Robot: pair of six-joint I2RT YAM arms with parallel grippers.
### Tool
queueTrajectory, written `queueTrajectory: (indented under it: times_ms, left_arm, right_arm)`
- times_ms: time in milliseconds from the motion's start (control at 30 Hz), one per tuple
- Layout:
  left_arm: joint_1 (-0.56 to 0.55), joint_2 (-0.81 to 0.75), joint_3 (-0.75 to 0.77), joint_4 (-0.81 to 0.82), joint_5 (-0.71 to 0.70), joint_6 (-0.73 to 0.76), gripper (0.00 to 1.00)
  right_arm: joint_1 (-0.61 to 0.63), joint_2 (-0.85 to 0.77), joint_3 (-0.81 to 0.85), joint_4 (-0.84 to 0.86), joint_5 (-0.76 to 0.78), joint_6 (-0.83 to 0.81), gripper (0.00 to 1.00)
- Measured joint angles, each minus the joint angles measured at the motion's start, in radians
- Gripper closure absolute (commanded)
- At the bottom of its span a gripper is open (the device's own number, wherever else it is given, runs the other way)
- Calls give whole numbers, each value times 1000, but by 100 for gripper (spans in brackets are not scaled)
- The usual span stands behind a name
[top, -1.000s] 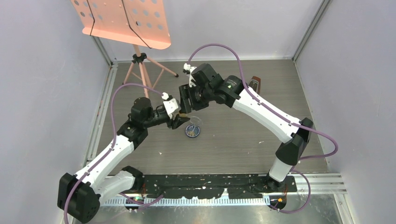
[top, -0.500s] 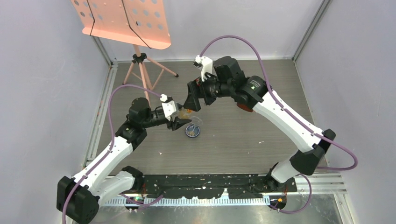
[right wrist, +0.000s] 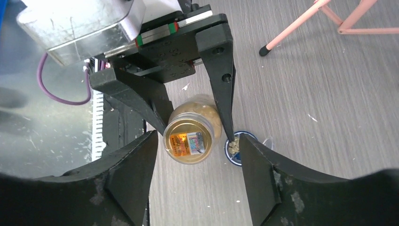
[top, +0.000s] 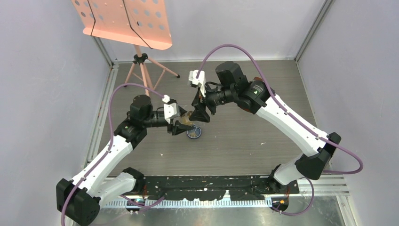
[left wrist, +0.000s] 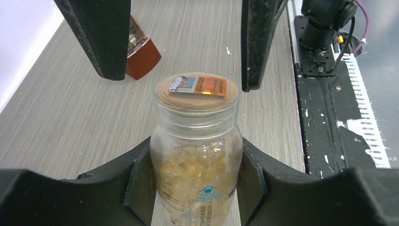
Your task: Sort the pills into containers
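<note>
— Over the table (top: 244,146), top view: where is the bottle (top: 188,117)?
— Clamped in the left tool (top: 184,123), near the blue dish (top: 194,133).
— Left wrist view?
— Pills (left wrist: 197,165) lie inside it, cap (left wrist: 197,87) on.
— Right wrist view?
— Right tool (right wrist: 197,136) gapes wide around the cap, not touching.

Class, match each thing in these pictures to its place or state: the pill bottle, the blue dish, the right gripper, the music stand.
1 pill bottle
2 blue dish
3 right gripper
4 music stand

A pink, back left
B open, fingers flanking the cap
C clamped in the left gripper
D on the table, pills inside

Pairs: 1-C, 2-D, 3-B, 4-A
</note>
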Motion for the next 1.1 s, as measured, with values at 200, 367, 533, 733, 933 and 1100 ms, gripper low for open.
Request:
queueTrajectory:
  times_ms: [200, 367, 533, 733, 933, 1100]
  left_arm:
    - [0, 1, 12, -32, 24, 3, 100]
    - [0, 5, 15, -51, 35, 3, 99]
    - [0, 14, 19, -60, 38, 3, 98]
    - [0, 16, 28, -61, 37, 3, 98]
    - [2, 16, 28, -63, 20, 3, 98]
    - [3, 16, 27, -59, -27, -5, 97]
  right_arm:
    - [11, 0, 0, -19, -11, -108, 37]
    - [40, 0, 0, -25, 19, -156, 31]
    - [53, 6, 0, -40, 63, -177, 30]
    - [54, 10, 0, -52, 81, -180, 35]
    - [58, 12, 0, -65, 79, -172, 60]
    - [65, 29, 6, -50, 108, -121, 67]
